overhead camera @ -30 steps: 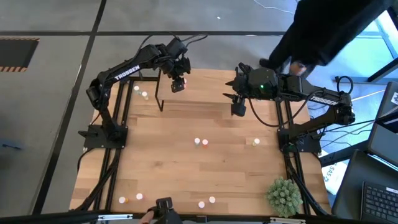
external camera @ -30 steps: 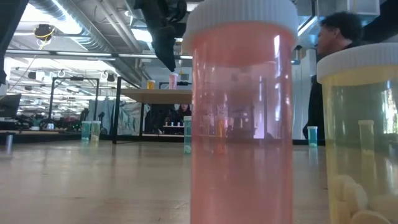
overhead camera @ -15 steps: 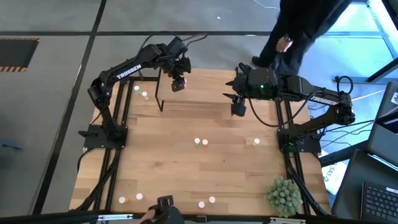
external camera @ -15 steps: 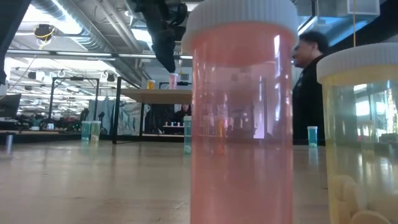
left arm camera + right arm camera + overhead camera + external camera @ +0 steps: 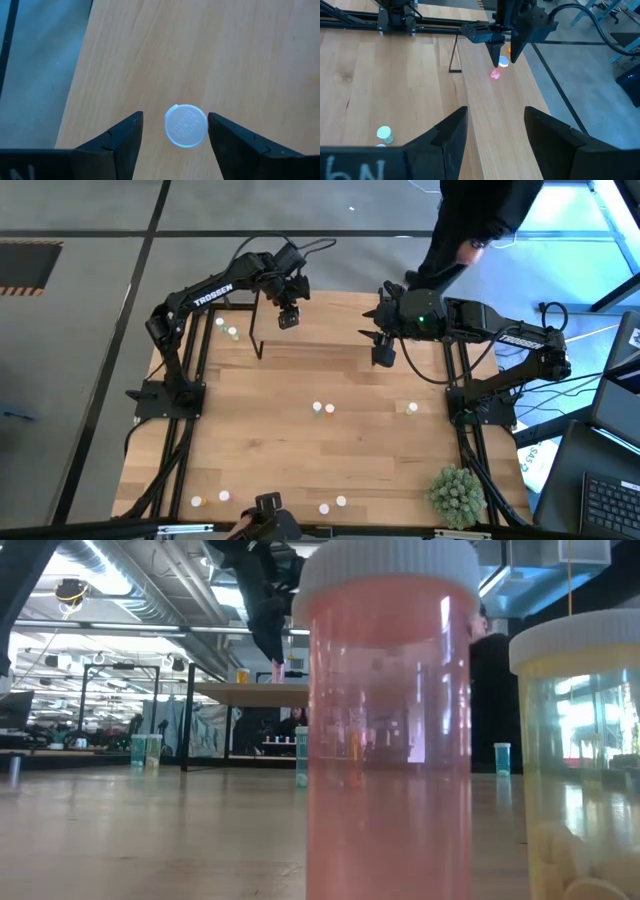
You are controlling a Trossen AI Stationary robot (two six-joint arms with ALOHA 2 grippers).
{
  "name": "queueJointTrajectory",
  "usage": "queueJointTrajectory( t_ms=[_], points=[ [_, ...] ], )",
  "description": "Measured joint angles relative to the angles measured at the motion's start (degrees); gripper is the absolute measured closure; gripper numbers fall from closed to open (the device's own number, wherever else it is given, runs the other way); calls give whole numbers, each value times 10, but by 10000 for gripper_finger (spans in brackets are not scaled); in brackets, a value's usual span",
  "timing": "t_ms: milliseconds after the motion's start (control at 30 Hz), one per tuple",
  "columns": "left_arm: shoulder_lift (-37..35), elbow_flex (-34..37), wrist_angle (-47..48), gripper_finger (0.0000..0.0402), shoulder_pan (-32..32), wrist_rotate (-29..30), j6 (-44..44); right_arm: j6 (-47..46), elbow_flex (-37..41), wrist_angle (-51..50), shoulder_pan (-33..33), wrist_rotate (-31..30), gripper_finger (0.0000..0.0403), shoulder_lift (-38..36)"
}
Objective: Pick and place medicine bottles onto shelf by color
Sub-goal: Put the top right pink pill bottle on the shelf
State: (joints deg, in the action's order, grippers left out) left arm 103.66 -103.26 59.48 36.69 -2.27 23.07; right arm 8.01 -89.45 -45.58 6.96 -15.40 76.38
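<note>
My left gripper hangs open over the shelf, a light-wood board on thin black legs at the table's far side. Its fingers stand on either side of a red-pink bottle's white cap without touching it. That bottle stands upright on the shelf, with an orange one beside it. My right gripper is open and waits above the shelf's right part. Other bottles stand on the table: two mid-table, one to their right, two at far left, several at the near edge.
A spiky green plant ball sits at the near right corner. A person stands beyond the far edge. In the low view a red-pink bottle and a pale yellow one stand close in front; green ones stand farther back.
My left gripper has come down a little toward the red-pink bottle on the shelf, staying open. The person behind the table has moved along the far edge.
</note>
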Motion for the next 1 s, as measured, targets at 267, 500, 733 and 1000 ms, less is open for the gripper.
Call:
queueJointTrajectory(
  t_ms=[267,500,733,1000],
  points=[
    [0,0,14,185,-5,13,-4,0,0,0,0,0,205,0],
    [0,0,15,189,-5,13,-4,0,0,0,0,0,205,0],
    [0,0,13,213,-5,13,-4,0,0,0,0,0,205,0],
    [0,0,12,260,-5,13,-4,0,0,0,0,0,205,0]
  ],
)
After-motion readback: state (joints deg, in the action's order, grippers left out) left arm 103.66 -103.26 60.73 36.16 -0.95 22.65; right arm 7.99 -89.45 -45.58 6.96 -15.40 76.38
